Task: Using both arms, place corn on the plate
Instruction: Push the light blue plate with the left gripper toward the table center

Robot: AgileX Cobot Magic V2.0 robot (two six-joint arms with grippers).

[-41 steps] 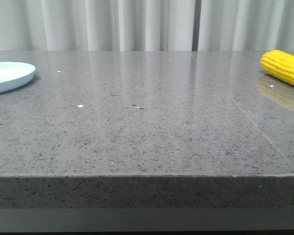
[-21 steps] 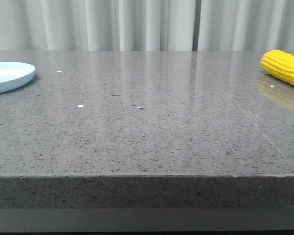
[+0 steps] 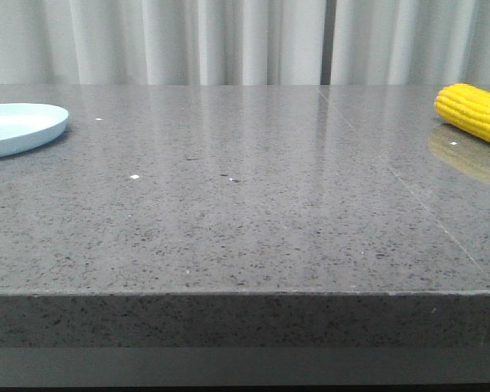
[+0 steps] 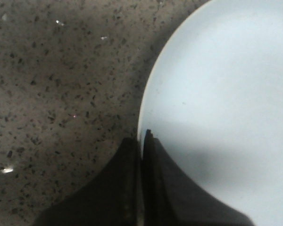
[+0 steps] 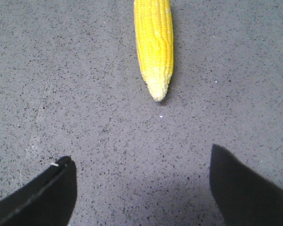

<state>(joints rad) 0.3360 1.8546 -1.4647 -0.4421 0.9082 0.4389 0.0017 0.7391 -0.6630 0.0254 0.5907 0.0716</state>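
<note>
The pale light-blue plate (image 3: 16,126) lies at the far left of the table, partly cut off by the frame. In the left wrist view my left gripper (image 4: 142,136) is shut in the air above the plate's rim. The yellow corn (image 3: 474,113) lies on the table at the far right. In the right wrist view my right gripper (image 5: 140,154) is open and empty above bare table, with the corn (image 5: 154,42) ahead of it, its pale tip pointing toward the fingers. Neither gripper shows in the front view.
The grey speckled stone table (image 3: 245,204) has its front edge near the camera. White curtains (image 3: 229,41) hang behind the table's back edge. A seam (image 3: 408,192) runs across the table's right part.
The plate has slid a little to the right in the front view. The corn has not moved.
</note>
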